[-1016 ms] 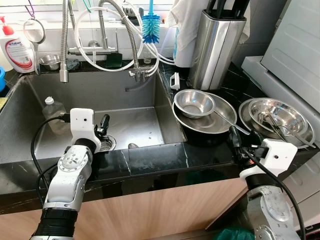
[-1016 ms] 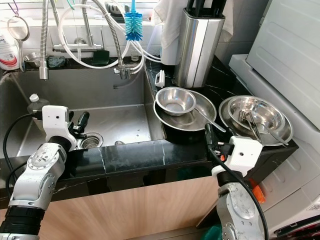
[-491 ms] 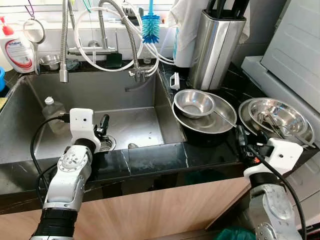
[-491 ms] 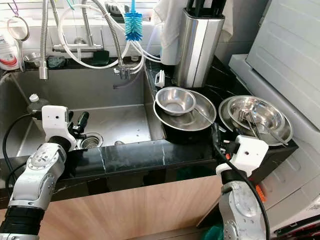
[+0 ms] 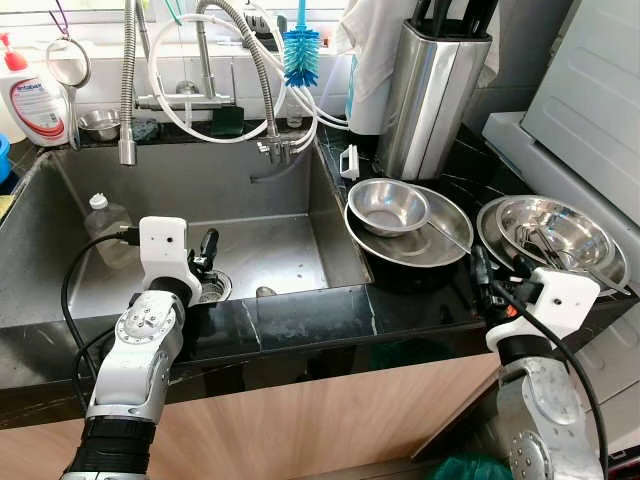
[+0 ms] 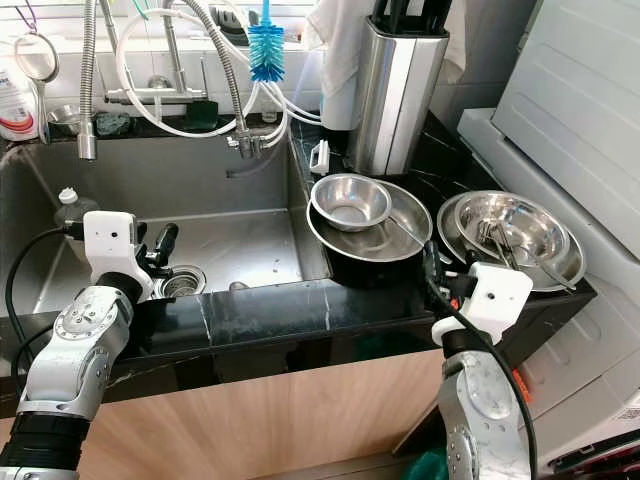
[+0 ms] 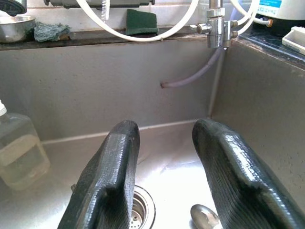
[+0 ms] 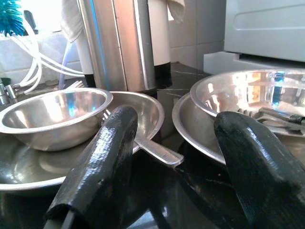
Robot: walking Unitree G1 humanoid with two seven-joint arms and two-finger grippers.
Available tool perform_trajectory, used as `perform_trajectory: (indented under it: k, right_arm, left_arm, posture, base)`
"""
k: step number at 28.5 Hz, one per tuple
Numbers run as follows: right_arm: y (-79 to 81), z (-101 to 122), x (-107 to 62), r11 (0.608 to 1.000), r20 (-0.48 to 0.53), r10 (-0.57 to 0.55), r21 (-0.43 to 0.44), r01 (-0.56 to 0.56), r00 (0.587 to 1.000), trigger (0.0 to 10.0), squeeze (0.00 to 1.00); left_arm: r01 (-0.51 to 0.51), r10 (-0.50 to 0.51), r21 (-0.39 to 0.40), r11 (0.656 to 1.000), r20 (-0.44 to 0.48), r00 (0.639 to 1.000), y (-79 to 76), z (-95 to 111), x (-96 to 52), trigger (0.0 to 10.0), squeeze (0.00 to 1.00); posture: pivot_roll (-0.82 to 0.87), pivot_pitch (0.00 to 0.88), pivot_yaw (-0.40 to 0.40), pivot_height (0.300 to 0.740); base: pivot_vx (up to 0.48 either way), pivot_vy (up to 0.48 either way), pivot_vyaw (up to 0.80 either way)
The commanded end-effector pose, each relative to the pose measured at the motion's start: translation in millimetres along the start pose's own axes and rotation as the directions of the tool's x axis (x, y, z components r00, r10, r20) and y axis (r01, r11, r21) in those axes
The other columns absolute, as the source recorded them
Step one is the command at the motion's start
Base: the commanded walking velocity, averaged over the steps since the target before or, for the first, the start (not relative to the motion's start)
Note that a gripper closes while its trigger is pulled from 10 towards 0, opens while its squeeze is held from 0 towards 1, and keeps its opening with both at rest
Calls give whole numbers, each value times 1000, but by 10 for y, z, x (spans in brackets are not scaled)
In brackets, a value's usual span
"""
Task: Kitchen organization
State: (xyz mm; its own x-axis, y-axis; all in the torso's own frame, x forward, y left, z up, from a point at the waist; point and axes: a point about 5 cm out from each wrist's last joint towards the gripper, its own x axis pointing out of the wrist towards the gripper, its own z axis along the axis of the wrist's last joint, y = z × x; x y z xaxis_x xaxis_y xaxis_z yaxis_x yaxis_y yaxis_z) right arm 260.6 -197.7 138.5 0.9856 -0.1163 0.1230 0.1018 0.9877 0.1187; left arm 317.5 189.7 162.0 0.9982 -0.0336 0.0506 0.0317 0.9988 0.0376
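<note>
Far left, on the ledge: soap bottle (image 5: 33, 100) and a tiny bowl (image 5: 100, 122). In the sink (image 5: 60, 215), at the left wall: a clear bottle (image 5: 103, 218), upright. Just right of it, the left gripper (image 5: 205, 252), low above the drain (image 5: 212, 288), fingers (image 7: 107, 179) spread wide and empty. Near the drain, a spoon (image 7: 206, 217) flat on the sink floor, just under the right finger. Risk here: dropping lower without aim could push the spoon into the drain or knock the bottle over, because both lie close to the fingers.

Behind, over the sink: faucet (image 5: 262, 95) with white hoses, and a blue brush (image 5: 301, 52) hanging. Raising the left arm carelessly could catch a hose.

On the counter (image 5: 410, 290) right of the sink: a wide pan (image 5: 440, 235) with 1 small bowl (image 5: 388, 205) inside and a utensil (image 5: 455, 242) whose handle sticks out over the near rim. Behind them, a tall steel holder (image 5: 430, 95).

Then the right gripper (image 5: 497, 272), at the near counter edge between the pan and the right bowls (image 5: 555, 235), fingers (image 8: 102, 157) spread, holding nothing. Probably about to reach for 1 of these dishes. Main danger, judged from here: the handle points between the fingers, so moving forward could hit it and tip the pan or the small bowl. Closing on a thin, slippery steel rim could also slip, and the stacked right bowls, with loose cutlery (image 5: 545, 245) inside, sit near the counter edge and could slide off.
</note>
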Motion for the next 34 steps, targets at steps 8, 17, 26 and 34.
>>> perform_trajectory:
  k: [8, 17, 26, 34]
  right_arm:
    - [-34, -60, 29, 1000, -16, -12, -18, 11, 1000, 10000, 0]
    - [-2, -99, 26, 1000, -21, 4, -5, -4, 1000, 9961, 0]
    - [24, -129, 30, 1000, -42, 22, -9, -22, 999, 2196, 0]
    - [-5, -186, 51, 999, -81, 4, -37, -7, 997, 10000, 0]
  left_arm:
    - [1, 0, 16, 1000, -17, 1000, 5, -17, -18, 10000, 0]
    - [-1, 1, 21, 1000, -9, 1000, 18, 2, -22, 10000, 0]
    - [-2, 2, 18, 1000, -10, 1000, 11, 2, -21, 10000, 0]
    - [-4, 4, 15, 1000, -16, 1000, 2, -21, -23, 10000, 0]
  posture:
    - [42, 0, -41, 740]
    - [51, 0, -44, 740]
    - [48, 0, -46, 740]
    - [47, 0, -47, 740]
  base:
    - [0, 0, 0]
    - [0, 0, 0]
    - [0, 0, 0]
    - [0, 0, 0]
